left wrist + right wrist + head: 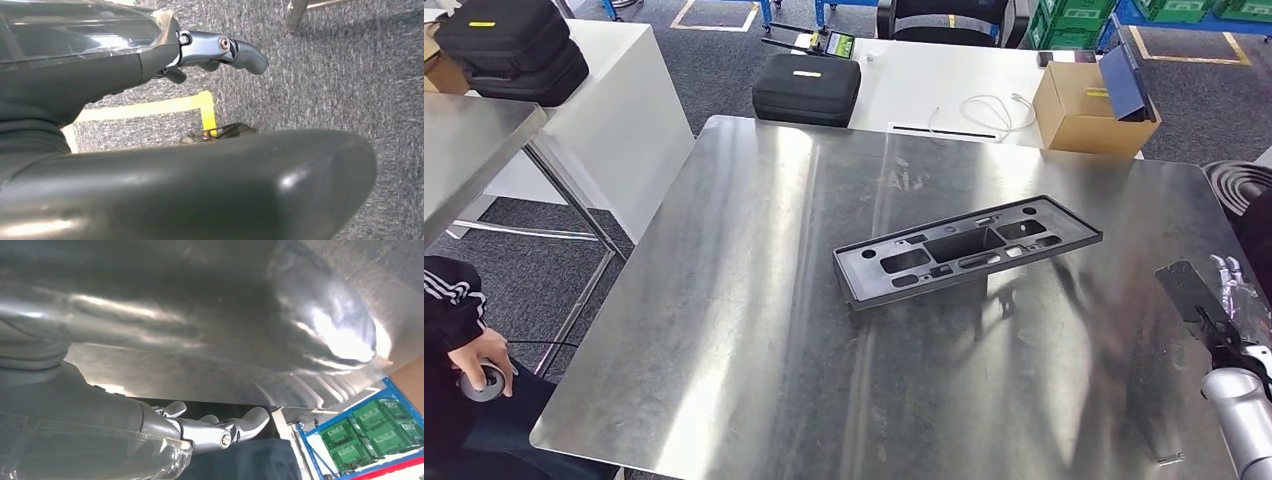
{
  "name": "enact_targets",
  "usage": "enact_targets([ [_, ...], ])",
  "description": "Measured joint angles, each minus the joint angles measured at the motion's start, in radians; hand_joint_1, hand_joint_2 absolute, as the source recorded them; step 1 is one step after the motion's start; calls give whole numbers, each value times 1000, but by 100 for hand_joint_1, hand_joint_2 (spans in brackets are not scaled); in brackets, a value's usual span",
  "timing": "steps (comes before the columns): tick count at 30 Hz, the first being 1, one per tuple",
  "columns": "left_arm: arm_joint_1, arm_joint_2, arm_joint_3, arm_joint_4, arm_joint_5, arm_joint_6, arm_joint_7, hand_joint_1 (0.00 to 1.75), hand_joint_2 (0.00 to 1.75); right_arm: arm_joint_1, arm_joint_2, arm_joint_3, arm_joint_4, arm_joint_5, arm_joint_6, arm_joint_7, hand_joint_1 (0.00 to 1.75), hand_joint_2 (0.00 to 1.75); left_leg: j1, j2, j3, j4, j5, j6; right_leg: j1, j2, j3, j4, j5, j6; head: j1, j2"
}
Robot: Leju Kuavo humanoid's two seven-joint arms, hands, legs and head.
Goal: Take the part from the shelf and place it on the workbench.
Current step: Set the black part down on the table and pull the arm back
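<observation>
Black part (967,250) flat on steel workbench (754,330); both hands empty, fingers apart.

- Right hand (1224,300) — cut off by the head view's right edge; fingers seen apart in the right wrist view.
- Seated person (454,340) — cropped at the left edge.
- Cardboard box (1089,105) — contents hidden.

The black, elongated plastic part (967,250), moulded with several recesses, is laid flat and angled on the steel workbench (754,350), right of centre.
</observation>
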Motion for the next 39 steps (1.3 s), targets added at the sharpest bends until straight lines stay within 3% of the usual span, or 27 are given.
enact_targets([
  [1, 0, 0, 0, 0, 0, 0, 0, 0, 0, 0, 0, -2, 1, 0, 0, -1, 0, 0, 2, 0, 11, -14, 14, 0, 0, 0, -1, 0, 1, 0, 0, 0],
  [2, 0, 0, -1, 0, 0, 0, 0, 0, 0, 0, 0, -4, 2, -1, 0, -2, 0, 0, 4, 0, 40, -61, 41, 1, 0, 0, -2, 1, 2, 0, 0, 0],
  [4, -2, 0, -1, 0, 1, -1, 0, 0, 0, 0, -3, -6, 3, -2, 0, -3, 0, 0, 6, -1, 117, -197, 92, 6, 4, 0, -3, 5, 3, 3, 0, 0],
  [6, -3, 0, -1, 0, 3, -1, 0, 0, 0, -2, -6, -8, 4, -3, 1, -5, 0, 0, 3, -3, 151, -269, 110, 12, 8, 0, -9, 6, 8, 11, 1, 0],
  [8, -3, 1, -2, 0, 5, -2, 0, 0, 0, -4, -8, -8, 4, -4, 3, -7, 0, 0, -4, -3, 147, -276, 117, 24, 9, 0, -14, 1, 16, 25, 2, 0],
  [10, -4, 2, -2, 0, 9, -3, 0, 0, 0, -5, -8, -9, 6, -2, 6, -10, 0, 0, -5, -2, 143, -285, 131, 41, 6, 0, -27, 16, 2, 32, 3, 0],
  [11, -5, 2, -1, 0, 12, -4, 0, 0, 0, -7, -8, -8, 7, 0, 8, -11, 0, 0, -4, -1, 139, -290, 139, 50, 4, 0, -43, 51, -22, 30, 4, 0],
  [13, -5, 2, -1, 0, 16, -5, -1, 0, 0, -14, -6, -7, 10, 6, 11, -12, 0, 0, -5, 1, 127, -291, 149, 59, 4, 0, -91, 177, -91, 23, 7, 0],
  [15, -4, 1, -1, 0, 18, -6, -2, 0, 0, -18, -2, -4, 14, 9, 15, -12, 0, 0, -7, 2, 114, -291, 159, 60, 5, 0, -120, 277, -130, 28, 7, 0],
  [16, -3, 1, -1, 0, 19, -5, -2, 0, 0, -19, 0, -4, 16, 11, 16, -12, 0, 0, -7, 1, 108, -291, 164, 60, 5, 0, -109, 276, -128, 35, 7, 0],
  [17, -3, 0, -1, 0, 21, -4, -3, 0, 0, -22, 2, -3, 18, 12, 17, -12, 0, 0, -7, 1, 103, -291, 169, 58, 5, 0, -77, 231, -112, 44, 7, 0],
  [19, -2, 0, -1, 0, 24, -2, -5, 0, 0, -37, 4, -2, 22, 15, 18, -14, 0, 0, -7, 1, 94, -290, 178, 50, 5, 0, 20, 81, -74, 55, 7, 0],
  [21, -2, -1, 0, 0, 27, -1, -8, 0, 0, -52, 5, 0, 25, 16, 18, -17, 0, 0, -10, 0, 89, -289, 188, 39, 12, 4, 72, -7, -52, 48, 6, 0],
  [23, 0, -1, 0, 0, 28, 0, -10, 0, 0, -58, 8, 3, 29, 17, 18, -20, 0, 0, -13, -1, 85, -290, 199, 29, 17, 7, 68, -13, -44, 33, 4, 0],
  [24, 1, -1, 1, 0, 29, 0, -10, 0, 0, -61, 10, 4, 31, 17, 18, -21, 0, 0, -12, -1, 81, -288, 198, 24, 12, 6, 64, -15, -40, 25, 4, 0],
  [26, 3, -1, 1, 0, 32, 1, -13, 0, 0, -63, 13, 5, 33, 8, 17, -29, 0, 87, -9, -2, 60, -245, 154, 13, 4, 3, 52, -16, -27, 4, 2, 0],
  [28, 4, -1, 1, 1, 36, 3, -17, 0, 0, -64, 12, 2, 32, -15, 13, -43, 0, 175, -3, -1, 18, -127, 65, 2, 5, -1, 38, -16, -15, -12, 0, 0],
  [29, 4, -1, 1, 1, 37, 5, -19, 0, 0, -63, 9, -1, 30, -28, 12, -50, 0, 175, -1, -1, -2, -63, 29, -2, 7, -2, 31, -15, -10, -15, 0, 0],
  [30, 5, -2, 1, 1, 38, 6, -20, 0, 0, -59, 4, -7, 23, -47, 11, -57, 0, 175, 1, 0, -10, -20, 12, -4, 9, -3, 23, -15, -5, -16, 0, 0],
  [31, 6, -2, 0, 1, 39, 7, -21, 0, 0, -53, -5, -15, 11, -68, 10, -62, 0, 175, 3, 0, 0, -12, 14, -5, 10, -3, 17, -14, -1, -14, 0, 0],
  [32, 7, -2, 0, 1, 40, 7, -23, 0, 0, -46, -17, -24, -5, -89, 10, -67, 0, 175, 5, 0, 30, -41, 30, -3, 11, -4, 12, -13, 3, -12, 0, 0],
  [34, 8, -2, 0, 1, 41, 8, -24, 0, 0, -33, -50, -51, -43, -127, 10, -72, 0, 175, 5, -2, 125, -171, 74, 4, 12, -6, 4, -12, 10, -6, 0, 0],
  [36, 8, -1, -1, 1, 41, 9, -25, 0, 0, -27, -80, -80, -77, -147, 8, -73, 0, 175, 1, -5, 189, -274, 93, 13, 13, -8, -4, -11, 18, 4, 1, 0],
  [39, 11, 0, -4, 2, 42, 10, -27, 0, 0, -13, -107, -116, -110, -161, 4, -73, 0, 175, -5, -4, 195, -306, 104, 28, 11, -8, -14, -12, 31, 27, 1, 0],
])
